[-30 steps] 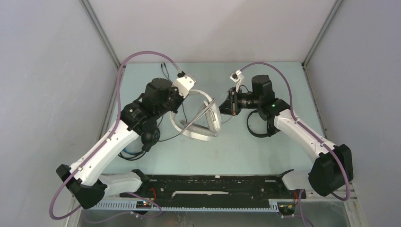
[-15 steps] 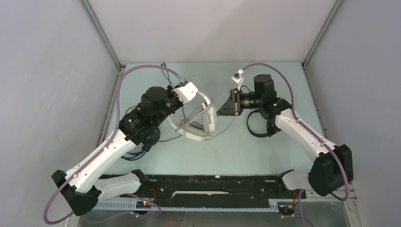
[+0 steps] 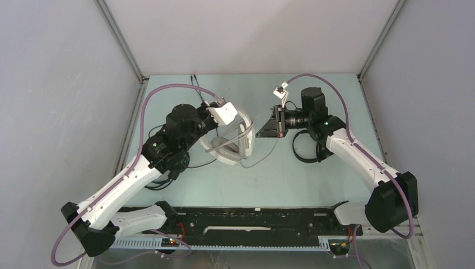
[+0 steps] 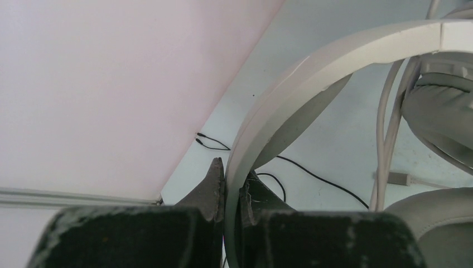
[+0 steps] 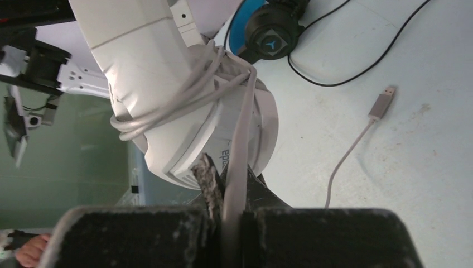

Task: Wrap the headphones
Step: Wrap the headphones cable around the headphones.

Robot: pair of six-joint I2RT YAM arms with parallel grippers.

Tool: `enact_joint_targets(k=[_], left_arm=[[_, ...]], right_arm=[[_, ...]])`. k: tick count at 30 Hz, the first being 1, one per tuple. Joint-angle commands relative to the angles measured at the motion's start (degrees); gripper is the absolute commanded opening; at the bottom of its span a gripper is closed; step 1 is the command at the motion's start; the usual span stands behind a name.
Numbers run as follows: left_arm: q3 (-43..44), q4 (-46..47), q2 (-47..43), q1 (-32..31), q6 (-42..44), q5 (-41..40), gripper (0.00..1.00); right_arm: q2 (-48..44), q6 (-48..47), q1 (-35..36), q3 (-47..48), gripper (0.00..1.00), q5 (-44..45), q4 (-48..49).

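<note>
The white-grey headphones are held up mid-table between both grippers. My left gripper is shut on their headband, which runs between its jaws. My right gripper is shut on their grey cable, close to the ear cup; several turns of cable lie wound around the cup. The USB plug lies loose on the table. The black headphones with the blue headband lie mostly hidden under my left arm. The small all-black headphones lie under my right arm.
Thin black cables trail over the table near the back left corner and beside the blue-banded headphones. White walls close in the table on the left, back and right. A black rail runs along the near edge.
My left gripper has risen slightly, turning the white-grey headphones. My right gripper has stayed nearly still with the cable. Both grips have held.
</note>
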Motion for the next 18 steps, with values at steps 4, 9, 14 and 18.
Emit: enact_joint_targets(k=[4,9,14,18], left_arm=[[-1.75,-3.52,0.25,0.33,7.63,3.16,0.00],[-1.37,-1.31,1.62,0.29,9.98,-2.57,0.00],[0.86,-0.58,3.81,0.42,7.59,-10.39,0.00],[0.35,1.29,3.53,0.42,3.74,-13.94,0.00]], right_arm=[[-2.52,-9.60,-0.07,6.55,0.00,5.12,-4.79],[-2.96,-8.34,-0.11,7.52,0.00,0.09,-6.65],[-3.56,-7.30,-0.09,8.36,0.00,-1.97,-8.91],[-4.33,-4.18,-0.18,8.38,0.00,-3.72,-7.49]])
